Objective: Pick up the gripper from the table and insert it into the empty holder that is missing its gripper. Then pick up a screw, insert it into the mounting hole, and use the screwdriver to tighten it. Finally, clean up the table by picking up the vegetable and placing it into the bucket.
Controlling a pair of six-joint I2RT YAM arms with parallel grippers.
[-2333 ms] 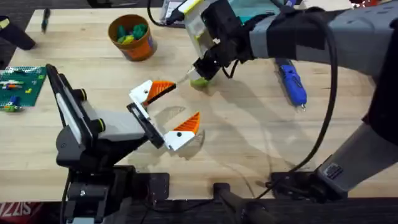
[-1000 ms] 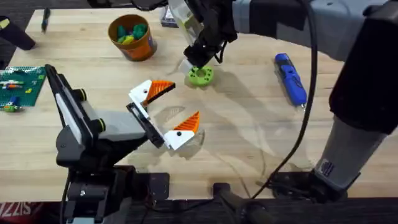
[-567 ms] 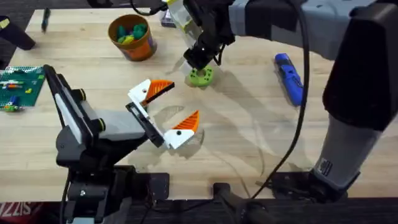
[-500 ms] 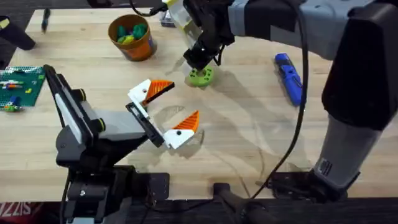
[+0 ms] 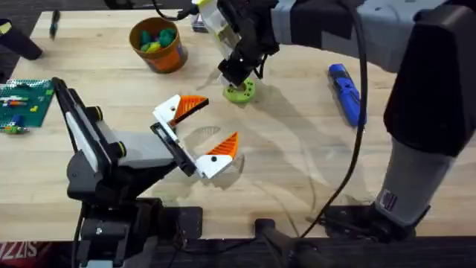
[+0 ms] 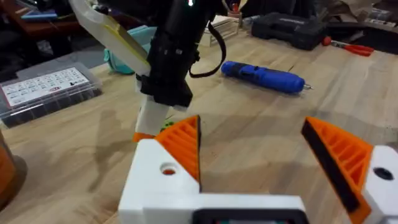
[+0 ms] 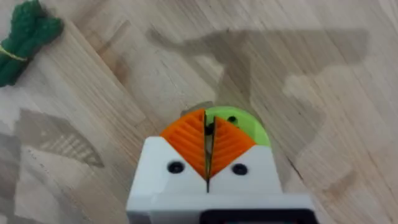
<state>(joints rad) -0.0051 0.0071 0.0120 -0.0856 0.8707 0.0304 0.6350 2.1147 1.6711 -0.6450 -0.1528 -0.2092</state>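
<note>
Broadly: wooden worktop (image 5: pixel 297 171) under two arms. Right end effector (image 5: pixel 236 72) at 12 o'clock, pads pressed together, apparently empty, hanging just above the green disc (image 5: pixel 240 91). Left end effector (image 5: pixel 210 128) near centre, spread wide, empty, orange gripper (image 5: pixel 193 105) seated on its white holder (image 5: pixel 167 112). Orange bucket (image 5: pixel 158 43) at 11 o'clock. Blue screwdriver (image 5: pixel 347 94) at 2 o'clock. Green vegetable (image 7: pixel 23 38) lying apart from the disc.

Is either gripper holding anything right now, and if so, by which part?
The left gripper is open and holds nothing. The right gripper is shut just above the green disc; nothing can be seen between its pads, so a hold cannot be told.
</note>
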